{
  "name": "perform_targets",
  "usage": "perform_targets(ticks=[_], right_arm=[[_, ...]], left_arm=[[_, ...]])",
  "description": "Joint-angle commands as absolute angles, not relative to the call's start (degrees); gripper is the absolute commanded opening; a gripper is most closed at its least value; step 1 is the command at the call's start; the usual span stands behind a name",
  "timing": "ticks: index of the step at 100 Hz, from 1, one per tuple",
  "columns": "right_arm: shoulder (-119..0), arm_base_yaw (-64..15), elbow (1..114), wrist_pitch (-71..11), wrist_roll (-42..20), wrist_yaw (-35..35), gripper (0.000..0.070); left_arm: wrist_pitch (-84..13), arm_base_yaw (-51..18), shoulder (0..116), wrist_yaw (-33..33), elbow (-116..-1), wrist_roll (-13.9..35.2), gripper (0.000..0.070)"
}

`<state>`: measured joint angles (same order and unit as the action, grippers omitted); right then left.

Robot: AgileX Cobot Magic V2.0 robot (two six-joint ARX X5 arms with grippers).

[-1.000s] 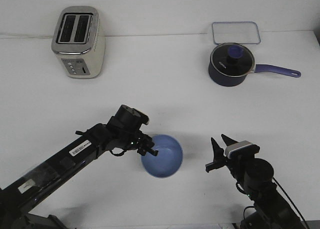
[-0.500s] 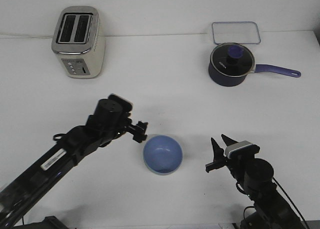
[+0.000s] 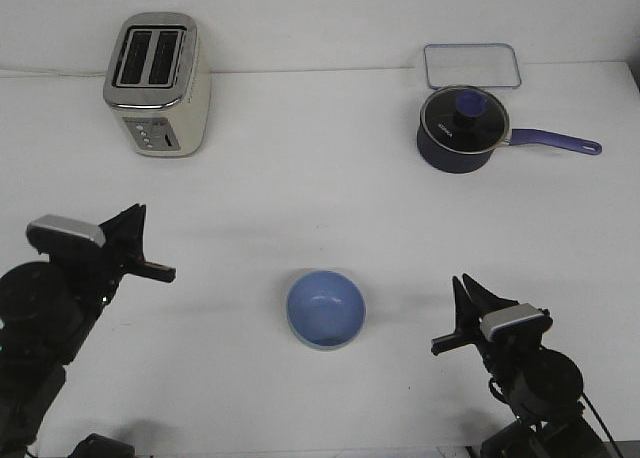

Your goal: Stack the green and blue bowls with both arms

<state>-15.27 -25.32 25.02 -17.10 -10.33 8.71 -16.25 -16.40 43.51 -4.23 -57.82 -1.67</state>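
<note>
Nearest the camera, two black robot arms frame the scene, one at each lower corner, each carrying a silver-grey block near its wrist. The right gripper (image 3: 462,313) sits low on the right side, its two pointed fingers spread apart in a narrow V, holding nothing and touching nothing. The left gripper (image 3: 142,246) sits at the left edge, pointing toward the middle of the table; its two fingers are nearly closed, empty, and well clear of any object.

Between the two arms, slightly nearer the right one, rests one blue bowl (image 3: 326,309), upright on the white table (image 3: 320,193), its light periwinkle inside facing up. A paler rim shows around its lower edge, so it seems to sit nested in a second bowl beneath it, though the colour of that under-bowl cannot be told for certain. Neither gripper touches the stack.

Farther back there are three more things. One cream and silver two-slot toaster (image 3: 157,84) stands at the far left. One dark navy saucepan (image 3: 464,130) with a lid and purple handle stands at the far right. Just behind the saucepan lies one clear rectangular tray (image 3: 470,65).
</note>
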Motion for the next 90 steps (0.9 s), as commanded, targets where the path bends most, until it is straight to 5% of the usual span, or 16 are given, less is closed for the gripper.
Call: perform_targets(ticks=[1,16,27,90], right_arm=[[-13.26,-25.52,25.1,-18.04,-10.66,10.07,0.0],[-8.69,-25.52,24.77,-19.66,-10.24,11.84,0.0],[-8.05,-25.52,24.69,-19.4,-10.26,13.43,0.0],[-7.92,-25.52,24.73,-19.68,-10.68,13.56,0.0]], left_arm=[[-11.14,-14.7,38.81,-4.27,-51.11,-2.85,0.0013],[3.25,-11.79,25.34,-3.95,-32.64,-2.04,0.0012],[4.8,-11.07,19.25,-4.12,-25.56,0.91,0.0012],[3.03,-11.09,15.57,-4.1,-24.69,1.78,0.0015]])
